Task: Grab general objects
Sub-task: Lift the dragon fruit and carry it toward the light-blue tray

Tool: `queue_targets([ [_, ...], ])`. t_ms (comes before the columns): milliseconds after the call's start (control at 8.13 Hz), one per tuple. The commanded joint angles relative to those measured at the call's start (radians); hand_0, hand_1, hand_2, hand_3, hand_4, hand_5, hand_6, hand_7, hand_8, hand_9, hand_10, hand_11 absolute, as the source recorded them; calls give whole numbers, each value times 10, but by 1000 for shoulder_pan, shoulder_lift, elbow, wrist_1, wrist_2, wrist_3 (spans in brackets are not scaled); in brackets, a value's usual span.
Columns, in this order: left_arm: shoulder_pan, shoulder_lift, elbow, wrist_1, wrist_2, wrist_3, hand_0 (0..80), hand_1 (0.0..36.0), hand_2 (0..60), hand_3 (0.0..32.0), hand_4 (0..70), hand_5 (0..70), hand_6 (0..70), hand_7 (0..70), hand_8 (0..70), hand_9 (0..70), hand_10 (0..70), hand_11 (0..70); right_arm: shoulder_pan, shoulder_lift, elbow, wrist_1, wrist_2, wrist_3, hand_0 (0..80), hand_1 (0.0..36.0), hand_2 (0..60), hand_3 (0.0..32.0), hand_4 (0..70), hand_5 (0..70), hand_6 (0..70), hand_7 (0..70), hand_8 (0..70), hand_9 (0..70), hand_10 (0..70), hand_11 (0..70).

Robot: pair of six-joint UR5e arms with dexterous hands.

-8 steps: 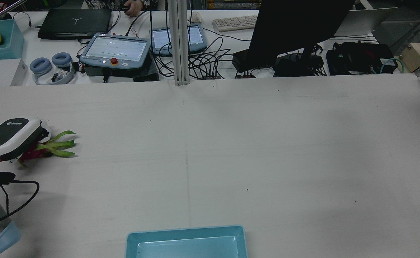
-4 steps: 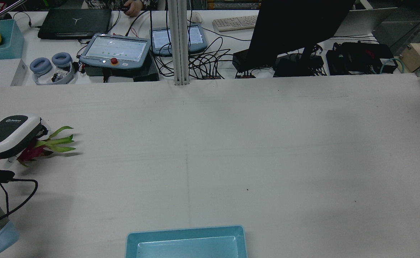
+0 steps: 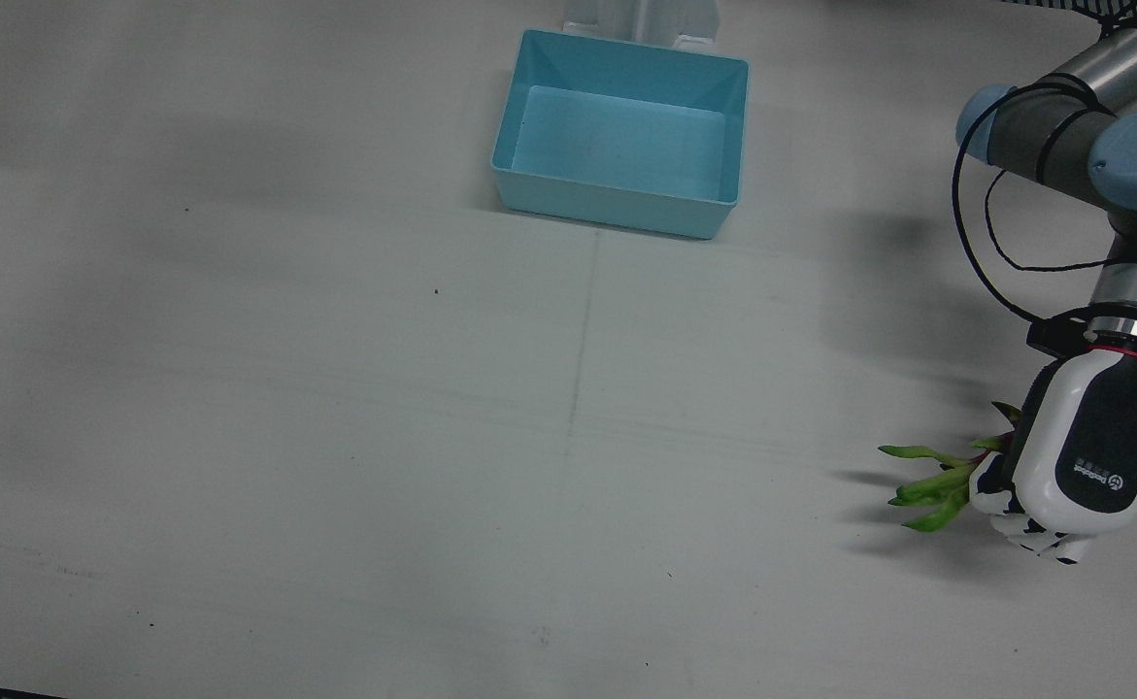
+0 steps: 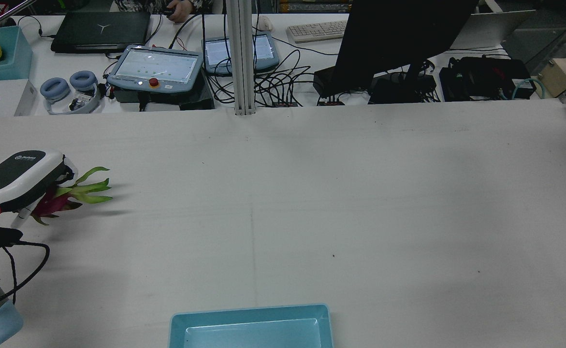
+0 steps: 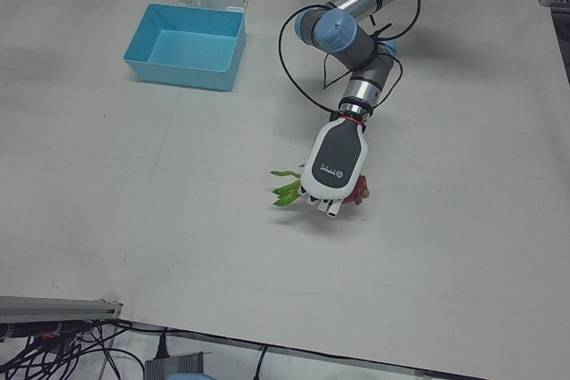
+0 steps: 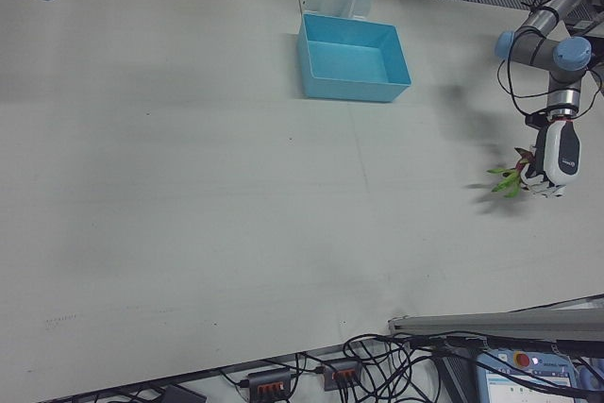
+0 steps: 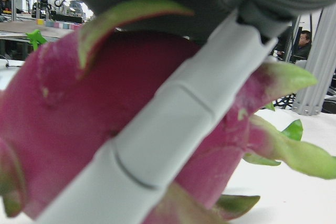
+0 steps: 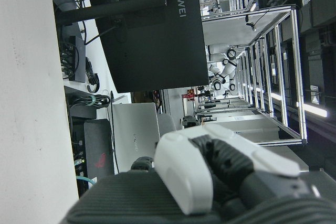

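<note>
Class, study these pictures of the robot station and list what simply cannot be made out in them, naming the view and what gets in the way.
- Dragon fruit: its body is mostly covered by the left hand in the rear and front views.
- Whether the fruit is clear of the table: no view settles it.
- Blue bin: cut off by the rear view's bottom edge.
- Right hand: only a close, partial look in its own view; its position over the table is unseen.

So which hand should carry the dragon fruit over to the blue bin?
Left. The left hand is already closed around the dragon fruit, clear of the table. The blue bin sits open mid-table; the right hand is away from the fruit.
</note>
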Motion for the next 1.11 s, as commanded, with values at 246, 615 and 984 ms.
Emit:
queue_targets([
  [246,-14,-53,-131,90,351,-126,800,360,600,0,700,700,700,700,700,700,700,700,0,0,0,0,0,0,0,0,0,0,0,0,0,0,0,0,0,0],
  [615,-12,-195,-131,194,550,-131,800,360,600,0,700,700,700,700,700,700,700,700,0,0,0,0,0,0,0,0,0,0,0,0,0,0,0,0,0,0],
  [984,28,-359,-146,355,708,-132,800,360,600,0,700,700,700,700,700,700,700,700,0,0,0,0,0,0,0,0,0,0,0,0,0,0,0,0,0,0],
])
